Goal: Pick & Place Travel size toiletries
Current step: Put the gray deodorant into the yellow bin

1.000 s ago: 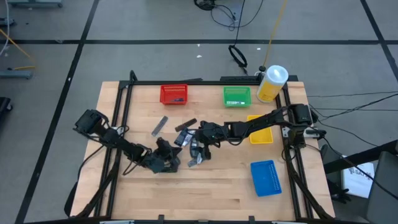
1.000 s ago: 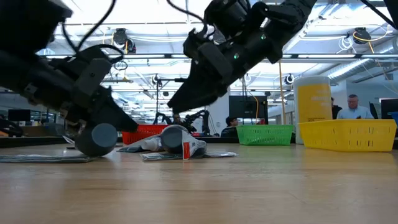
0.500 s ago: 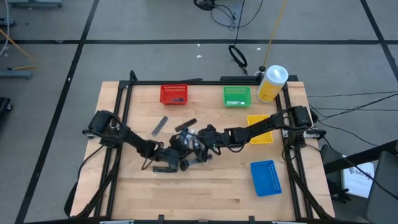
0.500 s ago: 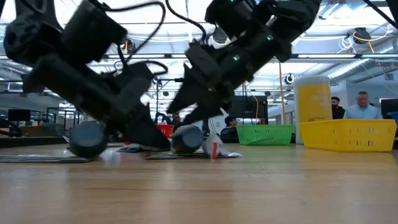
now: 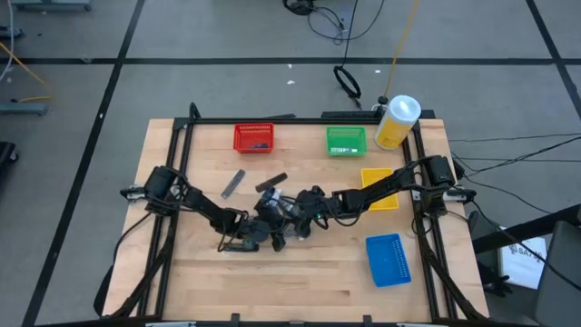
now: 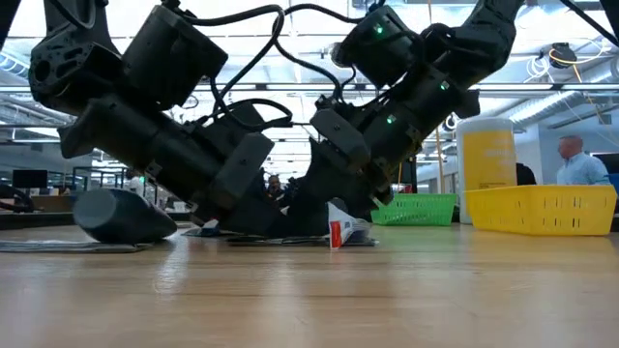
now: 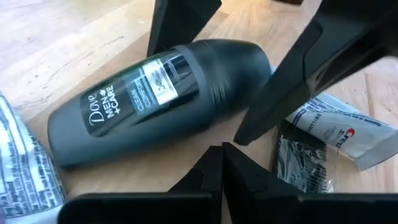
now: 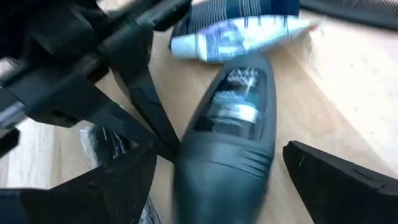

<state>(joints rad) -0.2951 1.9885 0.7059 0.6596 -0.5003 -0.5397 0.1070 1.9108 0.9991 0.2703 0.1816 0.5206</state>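
Observation:
A dark grey Dove roll-on bottle [image 7: 155, 99] lies on its side on the table's middle, among other travel size toiletries: a white tube [image 7: 339, 134], a dark sachet [image 7: 298, 163] and a silvery sachet [image 7: 25, 171]. My right gripper [image 8: 221, 152] is open and low over the table, coming at the bottle from its cap end with one finger along each long side. My left gripper [image 7: 222, 155] is shut. Its tips lie by the bottle's near side, close to a right finger, with a strip of bare wood between them and the bottle.
A second dark grey bottle [image 6: 116, 215] lies nearer the front left. A grey comb [image 5: 233, 183] and a dark one [image 5: 272, 181] lie farther back. The red bin [image 5: 253, 137], green bin [image 5: 346, 140] and yellow bottle [image 5: 397, 121] stand at the far edge. The yellow bin [image 5: 381, 193] and blue bin [image 5: 388, 259] sit right.
My left gripper has gone toward the table's right and a little down, still shut, leaving the second dark bottle behind and reaching the pile. My right gripper has sunk to the table and rolled, so its fingers now stand on either side of the Dove bottle.

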